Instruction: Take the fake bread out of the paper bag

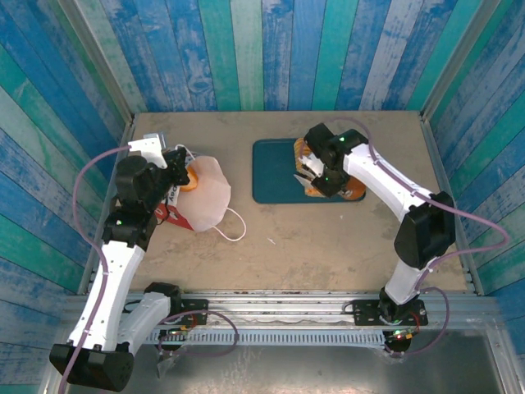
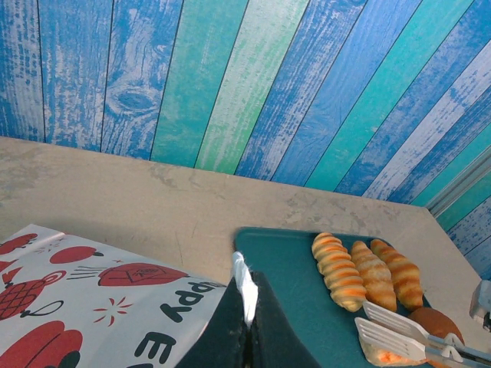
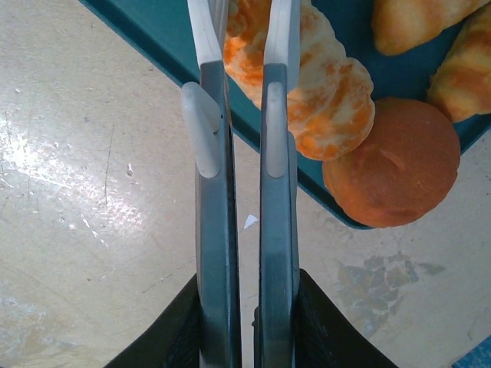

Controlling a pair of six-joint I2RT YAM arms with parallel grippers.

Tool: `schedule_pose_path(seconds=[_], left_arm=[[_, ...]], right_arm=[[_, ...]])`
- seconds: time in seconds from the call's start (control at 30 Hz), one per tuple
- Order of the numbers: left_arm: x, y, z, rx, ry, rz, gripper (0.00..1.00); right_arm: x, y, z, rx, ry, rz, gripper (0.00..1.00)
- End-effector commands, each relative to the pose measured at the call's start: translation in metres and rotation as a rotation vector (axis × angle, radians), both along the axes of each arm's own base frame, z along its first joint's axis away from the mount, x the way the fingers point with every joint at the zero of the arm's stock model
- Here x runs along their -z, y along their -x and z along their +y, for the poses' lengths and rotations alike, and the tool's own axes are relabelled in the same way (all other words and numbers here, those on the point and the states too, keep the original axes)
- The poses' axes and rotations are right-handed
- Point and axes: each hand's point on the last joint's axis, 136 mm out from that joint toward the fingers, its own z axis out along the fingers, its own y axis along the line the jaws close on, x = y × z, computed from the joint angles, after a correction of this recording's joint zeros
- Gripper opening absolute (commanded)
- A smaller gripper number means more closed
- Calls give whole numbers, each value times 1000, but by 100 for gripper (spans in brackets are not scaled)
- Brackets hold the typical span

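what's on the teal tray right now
On the tray: three ridged croissants side by side, a round bun at its edge and an orange pastry at the right gripper. Its fingers cover part of that pastry; whether it is gripped is unclear.

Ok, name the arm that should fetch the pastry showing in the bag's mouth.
Right. The left end effector is clamped on the paper bag by its rim; the right end effector, over the tray, looks freer to reach that pastry.
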Motion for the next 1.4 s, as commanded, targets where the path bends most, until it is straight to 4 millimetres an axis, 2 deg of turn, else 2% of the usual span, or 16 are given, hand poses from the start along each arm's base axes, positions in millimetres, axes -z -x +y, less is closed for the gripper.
schedule_pose_path(seconds=[0.0,0.4,0.6,0.7,1.03,1.17,1.37], left_arm=[[-9,2,0,-1,6,-27,0],[-9,0,-1,1,13,-28,0],[-8,-2,-2,7,17,-26,0],[-10,-3,-2,8,18,-29,0],[-11,-3,-2,8,15,-29,1],[-12,-2,-2,7,17,-32,1],[-11,-4,-3,12,22,-29,1]], right_arm=[[-5,4,2,18,-16,12,29],[-13,10,11,-23,-79,9,29],[-20,7,14,-21,-105,-12,29],[-22,1,9,17,-78,-45,31],[-16,1,8,46,-76,-23,35],[-8,3,0,51,-34,-12,33],[-9,-1,5,76,-60,-21,30]])
